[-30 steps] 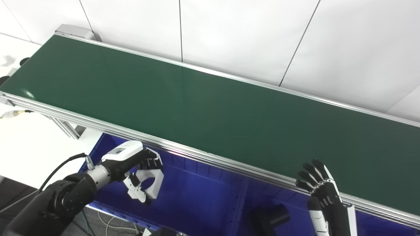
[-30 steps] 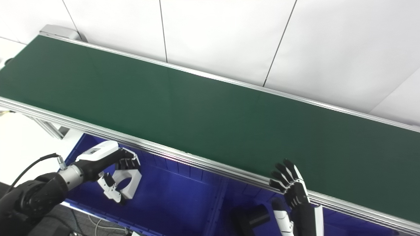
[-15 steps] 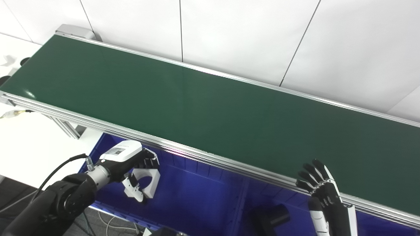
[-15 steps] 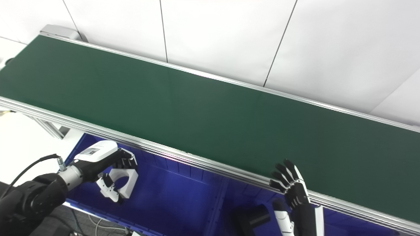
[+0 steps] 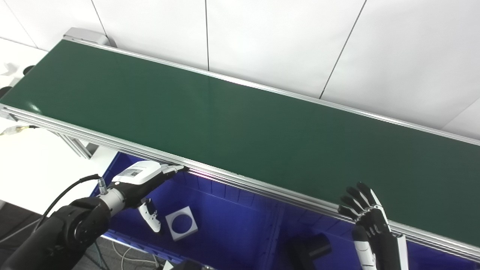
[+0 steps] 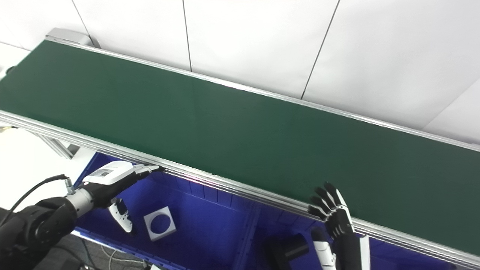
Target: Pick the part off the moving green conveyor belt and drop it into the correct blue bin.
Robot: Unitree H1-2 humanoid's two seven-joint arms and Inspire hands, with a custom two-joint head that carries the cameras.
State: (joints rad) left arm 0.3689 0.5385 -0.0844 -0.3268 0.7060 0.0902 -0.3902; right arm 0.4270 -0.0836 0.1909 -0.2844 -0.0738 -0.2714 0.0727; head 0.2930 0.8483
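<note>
A white square part (image 5: 181, 222) with a round hole lies on the floor of the left blue bin (image 5: 225, 228), below the conveyor's near rail. My left hand (image 5: 144, 179) hovers over that bin, up and to the left of the part, open with fingers stretched toward the rail and thumb hanging down. My right hand (image 5: 365, 212) stands upright at the near rail on the right, open with fingers spread, holding nothing. The green belt (image 5: 240, 120) carries no part.
A black part (image 5: 313, 247) lies in the right blue bin (image 6: 397, 258), just left of my right arm. A divider wall (image 5: 275, 228) splits the two bins. The aluminium rail (image 5: 262, 189) overhangs the bins' far side. A white wall stands behind the belt.
My left hand opened and let go of the white part, which dropped onto the floor of the left bin. The right hand has not moved.
</note>
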